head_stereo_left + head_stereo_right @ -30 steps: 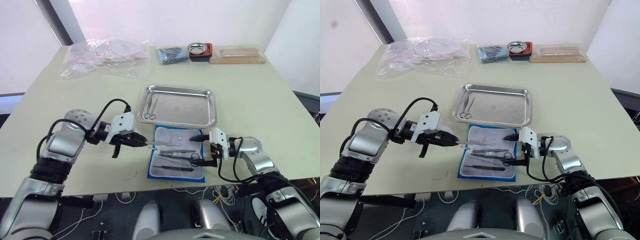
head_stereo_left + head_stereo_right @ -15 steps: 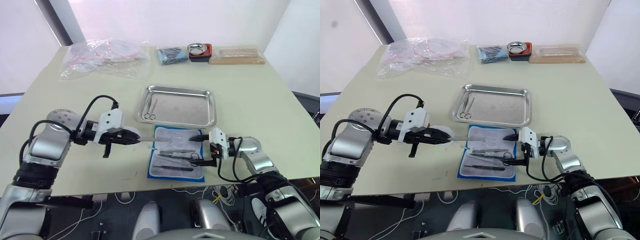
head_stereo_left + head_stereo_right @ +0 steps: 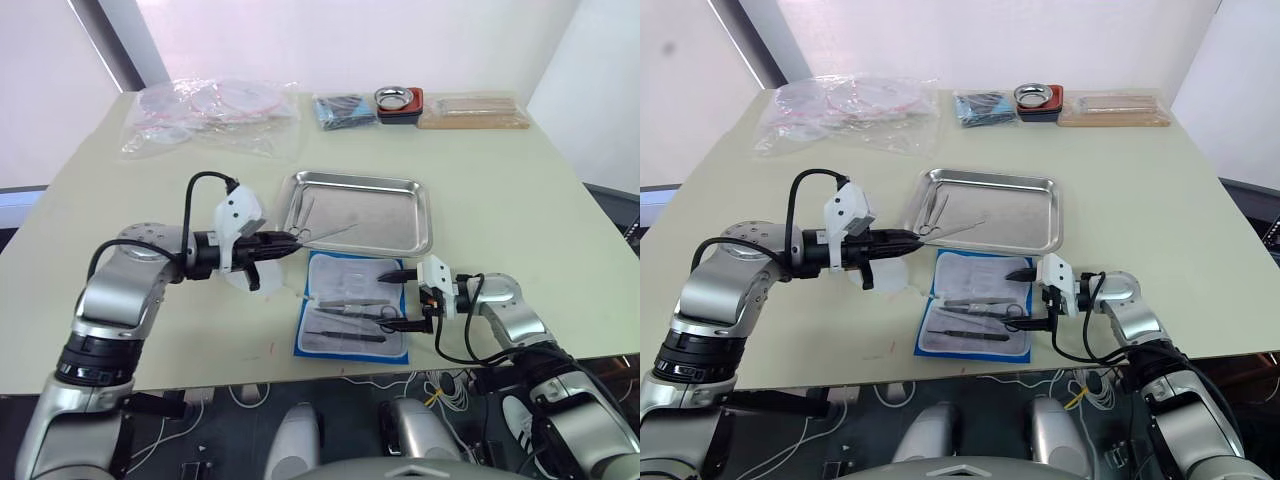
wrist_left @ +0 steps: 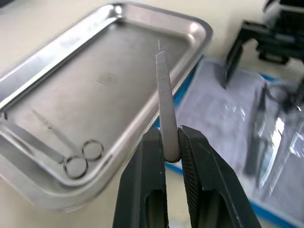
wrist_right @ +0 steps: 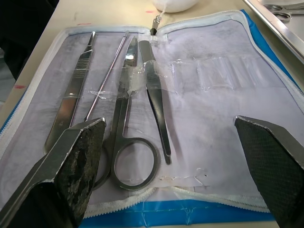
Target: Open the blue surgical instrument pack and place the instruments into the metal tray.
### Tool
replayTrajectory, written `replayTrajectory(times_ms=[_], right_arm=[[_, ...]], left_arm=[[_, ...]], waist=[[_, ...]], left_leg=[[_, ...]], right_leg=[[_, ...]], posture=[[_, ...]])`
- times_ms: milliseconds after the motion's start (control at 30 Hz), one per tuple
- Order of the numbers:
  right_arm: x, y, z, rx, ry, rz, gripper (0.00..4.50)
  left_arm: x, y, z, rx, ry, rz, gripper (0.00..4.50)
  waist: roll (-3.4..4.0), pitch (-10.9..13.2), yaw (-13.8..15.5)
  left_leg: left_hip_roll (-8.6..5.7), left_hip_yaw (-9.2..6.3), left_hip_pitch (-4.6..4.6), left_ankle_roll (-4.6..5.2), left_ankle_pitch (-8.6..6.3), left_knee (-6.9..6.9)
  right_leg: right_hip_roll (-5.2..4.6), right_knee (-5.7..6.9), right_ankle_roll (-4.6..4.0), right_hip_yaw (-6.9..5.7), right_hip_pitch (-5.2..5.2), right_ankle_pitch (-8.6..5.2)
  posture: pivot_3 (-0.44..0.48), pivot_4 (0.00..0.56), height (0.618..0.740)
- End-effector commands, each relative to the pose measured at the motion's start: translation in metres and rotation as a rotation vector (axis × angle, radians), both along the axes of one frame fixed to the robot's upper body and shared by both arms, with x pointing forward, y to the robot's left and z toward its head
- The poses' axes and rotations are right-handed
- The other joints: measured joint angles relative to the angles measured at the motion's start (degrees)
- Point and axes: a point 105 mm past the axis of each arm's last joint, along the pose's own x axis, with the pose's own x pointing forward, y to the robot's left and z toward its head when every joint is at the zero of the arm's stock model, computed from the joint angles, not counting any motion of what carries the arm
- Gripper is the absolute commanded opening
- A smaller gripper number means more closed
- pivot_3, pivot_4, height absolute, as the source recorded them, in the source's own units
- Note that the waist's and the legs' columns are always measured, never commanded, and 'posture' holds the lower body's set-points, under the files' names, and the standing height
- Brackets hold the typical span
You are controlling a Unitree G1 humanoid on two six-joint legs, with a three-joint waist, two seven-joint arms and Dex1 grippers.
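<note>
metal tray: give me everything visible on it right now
The metal tray is a shallow rectangular pan of shiny steel with rounded corners and a rolled rim, lying flat on the table just beyond the open blue pack. One pair of ring-handled scissors and a slim metal tool lie inside along its left end. The left gripper holds a slim silver instrument pointing over the tray.

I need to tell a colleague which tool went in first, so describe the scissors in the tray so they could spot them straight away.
Find the metal tray in the middle of the table, just beyond the open blue pack. The scissors lie along its left end, ring handles toward the robot. A second slim metal tool lies beside them in the tray; the rest sit in the pack or in the left gripper.
</note>
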Motion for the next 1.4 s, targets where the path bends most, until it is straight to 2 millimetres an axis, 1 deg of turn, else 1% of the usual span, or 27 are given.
replayTrajectory(times_ms=[33, 133, 267, 533, 633, 667, 733, 1033, 1267, 1400], right_arm=[[-0.024, -0.02, -0.067, -0.213, 0.225, -0.036, 4.5], [-0.023, -0.018, -0.067, -0.21, 0.223, -0.035, 4.5], [-0.023, -0.02, -0.066, -0.21, 0.223, -0.036, 4.5], [-0.024, -0.021, -0.066, -0.207, 0.228, -0.045, 4.5], [-0.024, -0.022, -0.066, -0.208, 0.229, -0.045, 4.5], [-0.024, -0.023, -0.066, -0.207, 0.229, -0.045, 4.5], [-0.025, -0.024, -0.066, -0.21, 0.23, -0.044, 4.5], [-0.025, -0.024, -0.065, -0.209, 0.229, -0.048, 4.5], [-0.024, -0.024, -0.065, -0.21, 0.227, -0.047, 4.5], [-0.023, -0.027, -0.064, -0.215, 0.225, -0.051, 4.5]], left_arm=[[0.013, -0.005, 0.014, -0.051, -0.073, 0.154, 0.13], [0.022, -0.012, 0.01, -0.087, -0.099, 0.26, 0.13], [0.029, -0.021, 0.005, -0.116, -0.108, 0.348, 0.13], [0.048, -0.035, -0.008, -0.177, -0.084, 0.551, 0.13], [0.056, -0.033, -0.016, -0.143, -0.057, 0.626, 0.13], [0.057, -0.032, -0.019, -0.124, -0.053, 0.644, 0.13], [0.056, -0.036, -0.023, -0.142, 0.002, 0.67, 0.13], [0.069, -0.037, -0.031, -0.13, 0.037, 0.793, 0.13], [0.073, -0.029, -0.04, -0.115, 0.053, 0.822, 0.13], [0.074, -0.028, -0.043, -0.11, 0.059, 0.818, 0.13]], waist=[[-0.07, 0.0, 0.0], [-0.24, -0.1, -0.1], [-0.22, -0.1, -0.1], [-0.26, -0.1, -0.1], [-0.26, -0.1, 0.0], [-0.27, -0.1, 0.0], [-0.26, -0.1, -0.1], [-0.26, -0.1, -0.1], [-0.26, -0.1, -0.1], [-0.26, -0.1, -0.1]], left_leg=[[0.0, 0.0, 0.05, 0.0, 0.0, 0.0], [-0.01, 0.02, 0.41, -0.01, 0.0, -0.01], [-0.01, -0.01, 0.73, -0.02, -0.01, -0.07], [-0.06, -0.03, 0.76, -0.03, -0.01, -0.06], [-0.06, -0.05, 0.78, -0.03, -0.01, -0.08], [-0.08, -0.12, 0.78, -0.03, -0.01, -0.07], [-0.09, -0.13, 0.77, -0.04, -0.01, -0.07], [-0.13, -0.18, 0.75, -0.05, -0.02, -0.07], [-0.13, -0.18, 0.75, -0.06, -0.02, -0.08], [-0.13, -0.19, 0.75, -0.07, -0.03, -0.08]], right_leg=[[0.03, 0.01, 0.01, 0.04, 0.04, 0.0], [0.04, 0.02, 0.02, 0.08, 0.3, 0.01], [0.05, 0.02, 0.02, 0.09, 0.58, 0.01], [0.03, 0.0, 0.02, 0.09, 0.69, 0.01], [0.06, 0.01, 0.02, 0.07, 0.69, 0.01], [0.08, 0.0, 0.02, 0.05, 0.72, 0.01], [0.09, 0.0, 0.03, 0.07, 0.72, 0.01], [0.07, -0.01, 0.03, 0.02, 0.73, 0.01], [0.06, -0.02, 0.03, 0.02, 0.72, 0.01], [0.05, -0.02, 0.03, 0.01, 0.72, 0.01]], posture=[[0.0, 0.15, 0.74], [0.0, 0.15, 0.74], [0.0, 0.15, 0.74], [0.0, 0.15, 0.74], [0.0, 0.15, 0.74], [0.0, 0.15, 0.74], [0.0, 0.15, 0.74], [0.0, 0.15, 0.74], [0.0, 0.15, 0.74], [0.0, 0.15, 0.74]])
